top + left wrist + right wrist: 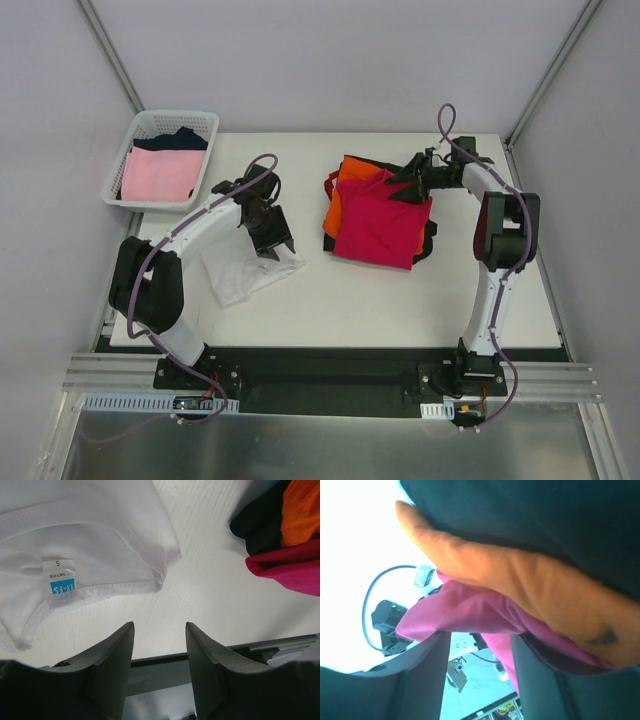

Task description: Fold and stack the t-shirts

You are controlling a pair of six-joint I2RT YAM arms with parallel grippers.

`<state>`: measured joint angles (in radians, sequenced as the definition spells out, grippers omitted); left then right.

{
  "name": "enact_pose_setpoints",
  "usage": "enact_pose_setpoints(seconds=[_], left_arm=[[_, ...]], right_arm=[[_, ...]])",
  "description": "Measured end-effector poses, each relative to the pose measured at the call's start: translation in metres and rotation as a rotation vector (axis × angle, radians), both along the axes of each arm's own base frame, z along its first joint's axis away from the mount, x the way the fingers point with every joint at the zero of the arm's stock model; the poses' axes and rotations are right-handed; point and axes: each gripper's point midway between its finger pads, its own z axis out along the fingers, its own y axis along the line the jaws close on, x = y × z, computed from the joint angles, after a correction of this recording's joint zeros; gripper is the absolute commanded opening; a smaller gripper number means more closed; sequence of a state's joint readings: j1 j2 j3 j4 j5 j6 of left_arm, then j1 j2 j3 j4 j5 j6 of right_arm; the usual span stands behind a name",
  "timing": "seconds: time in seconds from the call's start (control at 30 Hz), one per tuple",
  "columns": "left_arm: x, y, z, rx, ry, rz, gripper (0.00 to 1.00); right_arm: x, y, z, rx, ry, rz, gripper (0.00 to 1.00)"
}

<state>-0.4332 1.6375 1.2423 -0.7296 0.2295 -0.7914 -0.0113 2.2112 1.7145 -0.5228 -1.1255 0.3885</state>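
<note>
Gently draw your right fingers (422,680), parted at the magenta shirt's (380,228) far edge, clear without dragging it; left fingers (112,670) hang parted, empty.

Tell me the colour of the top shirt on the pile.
Magenta-red; the shirt shows best from the top view.

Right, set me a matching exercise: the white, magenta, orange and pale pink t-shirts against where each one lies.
Things:
1 white t-shirt
2 magenta t-shirt
3 orange t-shirt
4 pale pink t-shirt

Places:
A in the basket
B lying over the orange one
C alone on the table, by the left gripper
D partly under the magenta one

Pairs: 1-C; 2-B; 3-D; 4-A
</note>
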Motion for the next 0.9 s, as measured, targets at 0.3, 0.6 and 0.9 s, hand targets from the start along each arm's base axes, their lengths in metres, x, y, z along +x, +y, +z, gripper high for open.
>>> enact_pose_setpoints(seconds=[0.3, 0.6, 0.9], left_arm=[[0.012, 0.019, 0.03, 0.061, -0.158, 0.055, 0.48], [0.003, 0.052, 0.09, 0.065, -0.405, 0.193, 0.5], [-0.049, 0.107, 0.024, 0.11, -0.238, 0.434, 0.51]], right_arm=[[-0.003, 0.03, 0.048, 0.099, -0.109, -0.01, 0.66], [-0.021, 0.085, 0.136, 0.167, -0.293, 0.095, 0.66], [-0.139, 0.195, 0.069, 0.036, -0.193, 0.485, 0.68]])
